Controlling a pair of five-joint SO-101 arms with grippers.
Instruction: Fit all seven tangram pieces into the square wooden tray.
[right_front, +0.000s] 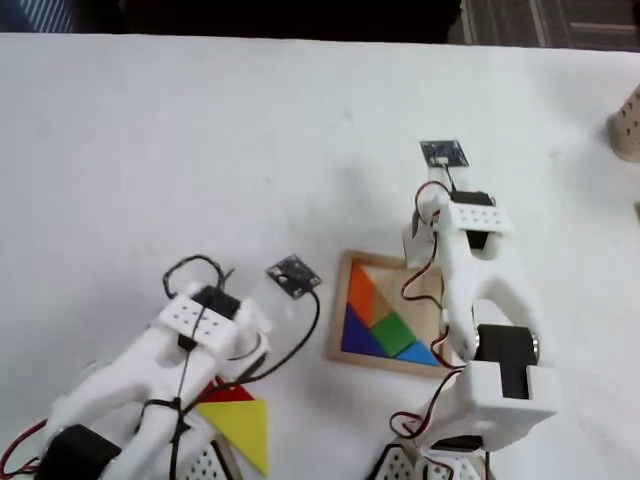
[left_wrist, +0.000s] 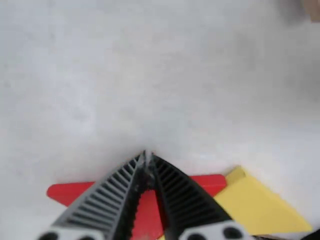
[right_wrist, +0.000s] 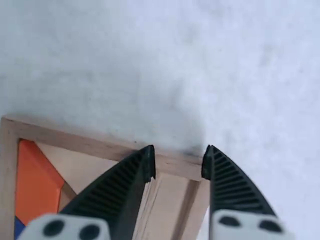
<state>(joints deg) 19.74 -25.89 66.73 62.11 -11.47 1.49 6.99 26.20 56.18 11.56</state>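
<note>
Wooden tray lies on the white desk under my right arm, partly filled. An orange piece, a blue piece, a green piece and a light-blue piece sit inside it, with bare wood showing beside the orange piece. My right pincer hangs over the tray's rim, its jaws parted with nothing between them. Well apart from the tray, on the left side of the desk, a red piece and a yellow triangle lie touching each other. My left pincer sits over the red piece, tips pressed together, gripping nothing I can see.
</note>
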